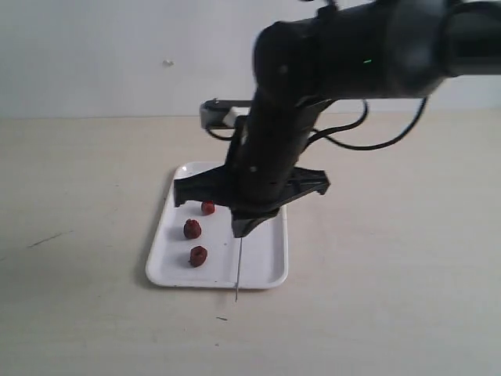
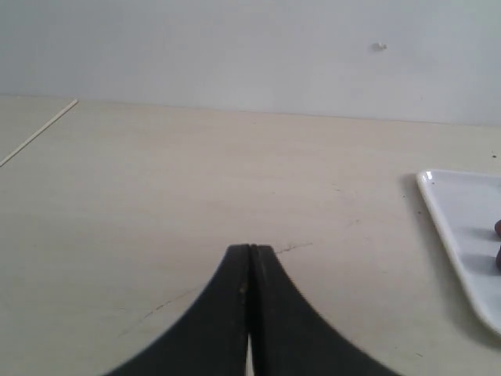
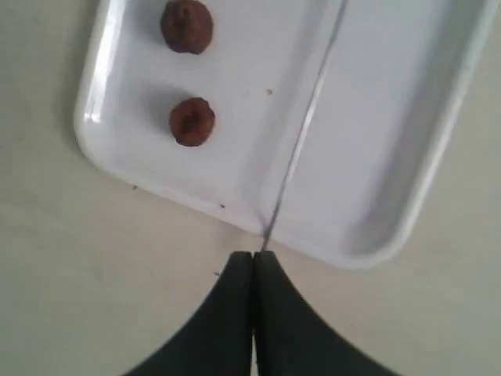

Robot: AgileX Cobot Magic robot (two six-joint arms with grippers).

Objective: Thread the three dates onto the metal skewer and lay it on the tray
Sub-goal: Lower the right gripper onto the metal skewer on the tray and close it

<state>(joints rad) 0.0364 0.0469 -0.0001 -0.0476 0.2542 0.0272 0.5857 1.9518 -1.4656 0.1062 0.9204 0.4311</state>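
Note:
The white tray (image 1: pixel 266 258) lies mid-table with three dates in a row on its left half: far (image 1: pixel 207 207), middle (image 1: pixel 192 229), near (image 1: pixel 198 256). The metal skewer (image 1: pixel 238 270) lies lengthwise on the tray, its near end past the front rim. My right gripper (image 1: pixel 237 231) hangs shut above the skewer and holds nothing. In the right wrist view the skewer (image 3: pixel 301 133) crosses the tray (image 3: pixel 376 117) beside two dates (image 3: pixel 186 25) (image 3: pixel 192 121) and ends by the shut gripper (image 3: pixel 253 254). My left gripper (image 2: pixel 250 247) is shut over bare table, left of the tray (image 2: pixel 462 227).
The right arm's black body (image 1: pixel 282 141) hides the tray's far end. A black cable (image 1: pixel 391 141) loops beside it. A thin scratch (image 1: pixel 47 239) marks the table at left. A pale wall stands behind the table.

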